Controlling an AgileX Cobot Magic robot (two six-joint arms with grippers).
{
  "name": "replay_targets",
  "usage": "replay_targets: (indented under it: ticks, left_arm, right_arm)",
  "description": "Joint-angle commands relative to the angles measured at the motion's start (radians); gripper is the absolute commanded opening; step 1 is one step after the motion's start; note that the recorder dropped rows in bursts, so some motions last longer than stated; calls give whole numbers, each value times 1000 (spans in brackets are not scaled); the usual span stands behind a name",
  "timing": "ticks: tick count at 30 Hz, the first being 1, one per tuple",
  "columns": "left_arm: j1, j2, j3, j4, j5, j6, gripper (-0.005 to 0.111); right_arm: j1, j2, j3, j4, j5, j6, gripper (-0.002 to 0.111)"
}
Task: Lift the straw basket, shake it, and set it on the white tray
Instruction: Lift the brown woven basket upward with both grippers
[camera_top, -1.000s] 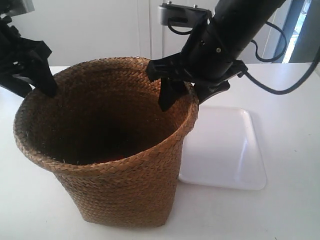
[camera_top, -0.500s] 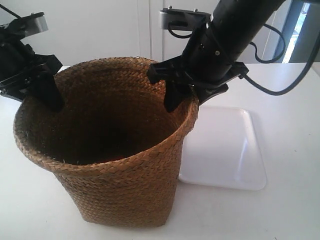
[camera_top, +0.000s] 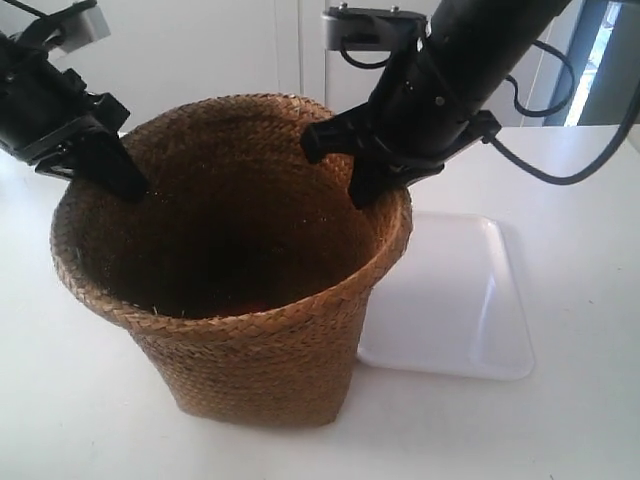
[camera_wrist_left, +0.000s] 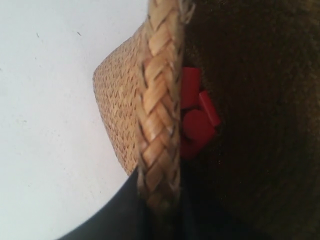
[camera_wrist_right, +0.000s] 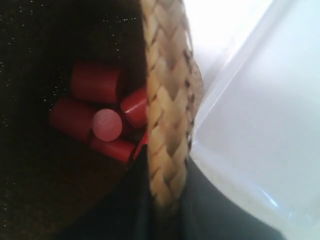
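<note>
Grip: left gripper (camera_top: 105, 160) and right gripper (camera_top: 385, 180) are pinching the straw basket (camera_top: 260, 350) rim.
Risk: flexible rim possibly slipping free during shaking.

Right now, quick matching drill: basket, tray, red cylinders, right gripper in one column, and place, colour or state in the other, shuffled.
1. basket
2. tray
3. red cylinders
4. right gripper

A. lying inside the basket
B. white, flat beside the basket
C. brown, woven
D. astride the basket's rim, on the tray side

Pairs: 1-C, 2-B, 3-A, 4-D
</note>
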Motion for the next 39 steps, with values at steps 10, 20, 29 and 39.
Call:
replay_targets:
  ticks: [10, 20, 29, 39]
  left_arm:
    - [-128, -299, 282, -149, -422, 234, 0]
    - [-188, -372, 387, -178, -561, 252, 0]
    - [-201, -423, 385, -227, -434, 307, 0]
    - [-286, -477, 532, -162, -729, 269, 0]
  right_arm:
    - [5, -245, 229, 24, -471, -111, 0]
    - [5, -413, 545, 28, -766, -133, 0]
    - [43, -464, 521, 76, -593, -138, 0]
    - [74, -445, 614, -158, -817, 41, 0]
